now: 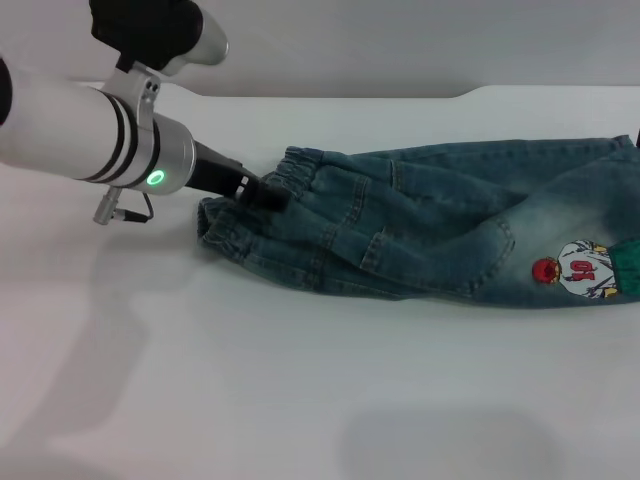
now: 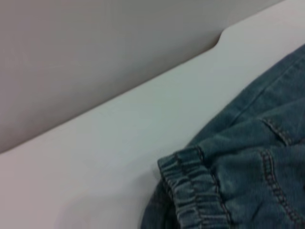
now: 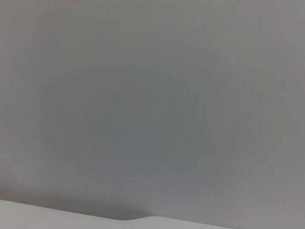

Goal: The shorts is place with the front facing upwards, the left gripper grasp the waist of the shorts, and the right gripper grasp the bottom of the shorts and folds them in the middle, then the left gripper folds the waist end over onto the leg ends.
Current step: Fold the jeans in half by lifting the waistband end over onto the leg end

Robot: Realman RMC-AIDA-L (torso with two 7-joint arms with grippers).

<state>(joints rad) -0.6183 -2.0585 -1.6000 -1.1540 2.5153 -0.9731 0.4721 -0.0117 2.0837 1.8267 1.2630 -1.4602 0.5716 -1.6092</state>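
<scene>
Denim shorts (image 1: 430, 225) spread across centre-right of head frame on white table (image 1: 250, 400), already doubled lengthwise, legs stacked, cartoon patch at lower right. Left gripper (image 1: 262, 192) at centre-left, pressed into elastic waist (image 1: 245, 215), partly open and still opening, fingers largely buried in cloth; right gripper out of sight. First fold judged complete; waist-over-legs fold outstanding, waist not yet lifted clear of table.
</scene>
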